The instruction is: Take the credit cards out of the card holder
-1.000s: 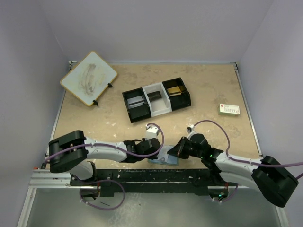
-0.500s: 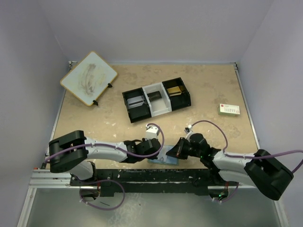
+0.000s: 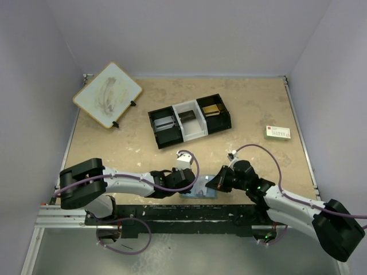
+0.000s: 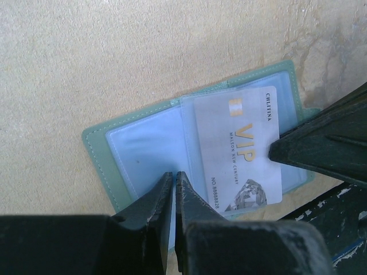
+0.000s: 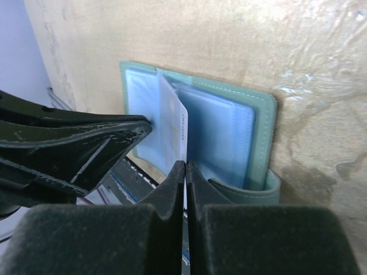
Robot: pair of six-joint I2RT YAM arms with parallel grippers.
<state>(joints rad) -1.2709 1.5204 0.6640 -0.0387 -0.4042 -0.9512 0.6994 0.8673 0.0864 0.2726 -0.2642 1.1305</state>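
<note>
Right wrist view shows the right claw (image 5: 184, 169) pinched shut on the near edge of a pale credit card (image 5: 171, 123), which stands lifted on edge out of the open card holder (image 5: 264, 132). The card's thin white rim runs down between the two fingers. The left claw (image 4: 174, 177) is closed to a hairline slit, its tips set on the pale-blue inner panel right beside the holder's fold; whether it nips a leaf of the pocket or only presses on it, I cannot tell. From the left wrist the card reads "VIP" in gold letters, and the right claw's tip meets its right-hand edge.

The holder lies spread flat on the desk (image 3: 258, 109), hard against the near edge, with the black rail (image 3: 172, 213) that carries the arm bases just beside it. The two claws face each other across the holder, close together, so there is little room between them. Toward the middle of the desk the surface is bare up to the tray.

Farther off, well apart from the claws, stands a black-and-white tray (image 3: 189, 121) with three compartments, a gold card (image 3: 212, 109) in its right one. A white box (image 3: 278, 132) with red and green print sits near the right edge, and a tilted white board (image 3: 107, 94) at the far left corner.
</note>
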